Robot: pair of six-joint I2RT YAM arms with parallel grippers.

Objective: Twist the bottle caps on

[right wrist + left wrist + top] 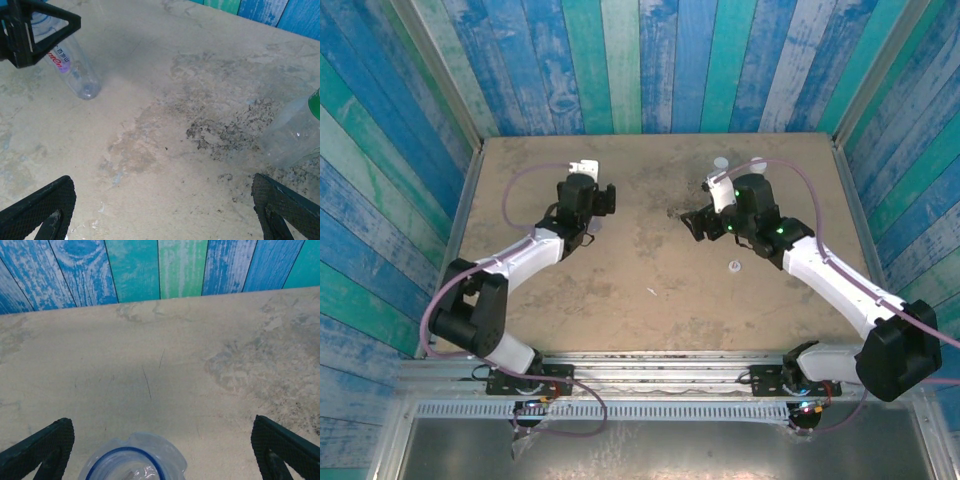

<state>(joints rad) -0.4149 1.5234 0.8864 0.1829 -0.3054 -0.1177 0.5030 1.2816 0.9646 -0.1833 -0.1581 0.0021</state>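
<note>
A clear bottle with a blue ring round its uncapped mouth [131, 466] stands right under my left gripper [161, 452], between its wide-open fingers [41, 449] and touching neither. In the right wrist view the same bottle [72, 67] shows a purple label, with the left gripper [31, 31] over its top. A bottle with a green label [296, 131] stands at the right edge. My right gripper [161, 214] hangs open over bare table. From above, the left gripper [588, 212] and right gripper [703, 222] face each other. A white bottle cap [733, 266] lies near the right arm.
A clear bottle [720, 166] stands at the back beside the right arm. A small white scrap [650, 292] lies mid-table. Blue and green plank walls [640, 60] close in the table on three sides. The tabletop [650, 250] is worn and stained.
</note>
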